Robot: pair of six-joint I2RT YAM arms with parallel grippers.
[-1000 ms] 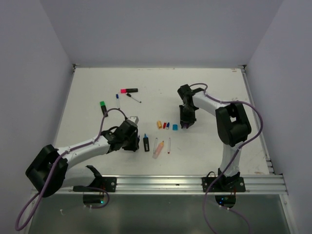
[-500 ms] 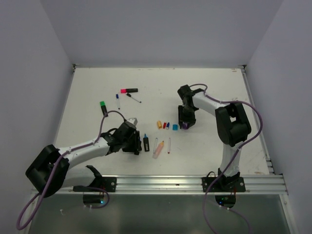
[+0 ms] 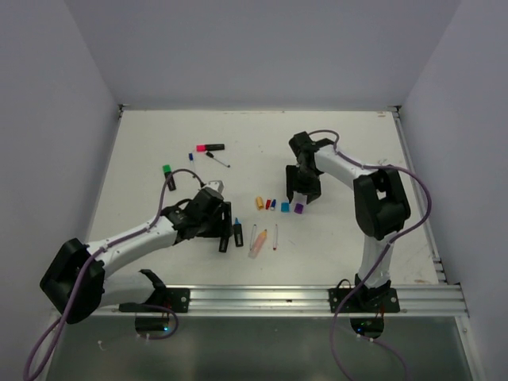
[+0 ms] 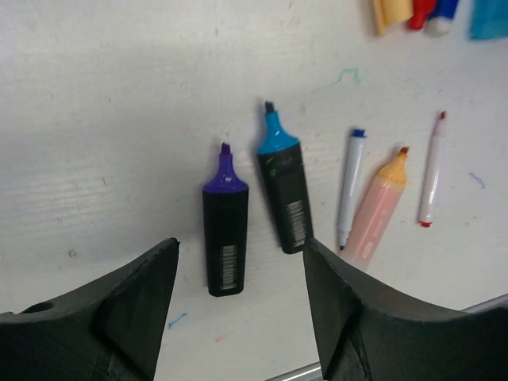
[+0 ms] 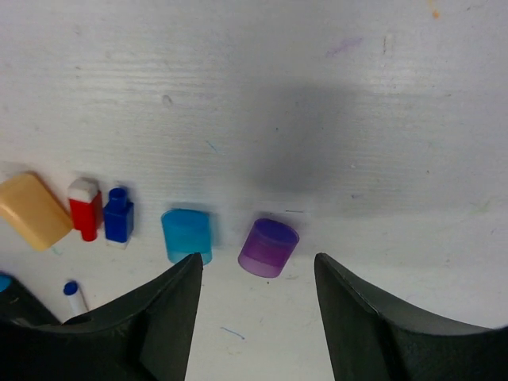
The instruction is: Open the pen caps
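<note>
— Where are the caps?
— Five lie in a row mid-table: orange cap [image 5: 33, 210], red cap [image 5: 84, 208], blue cap [image 5: 118, 215], cyan cap [image 5: 187, 234], and purple cap [image 5: 269, 247] at the right end.
— And the right gripper [image 5: 255, 270]?
— Over the purple cap, jaws wide, holding nothing.
— The left gripper [image 4: 240, 262]?
— Also wide and empty, over two uncapped black markers, purple-tipped [image 4: 225, 222] and blue-tipped [image 4: 283, 194], side by side, nearer and to the left of the row.

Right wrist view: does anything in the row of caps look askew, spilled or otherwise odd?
Only slightly. The purple cap at the row's end sits skewed, out of line with the cyan cap beside it. Faint ink scribbles mark the table. Nothing looks spilled or broken.
</note>
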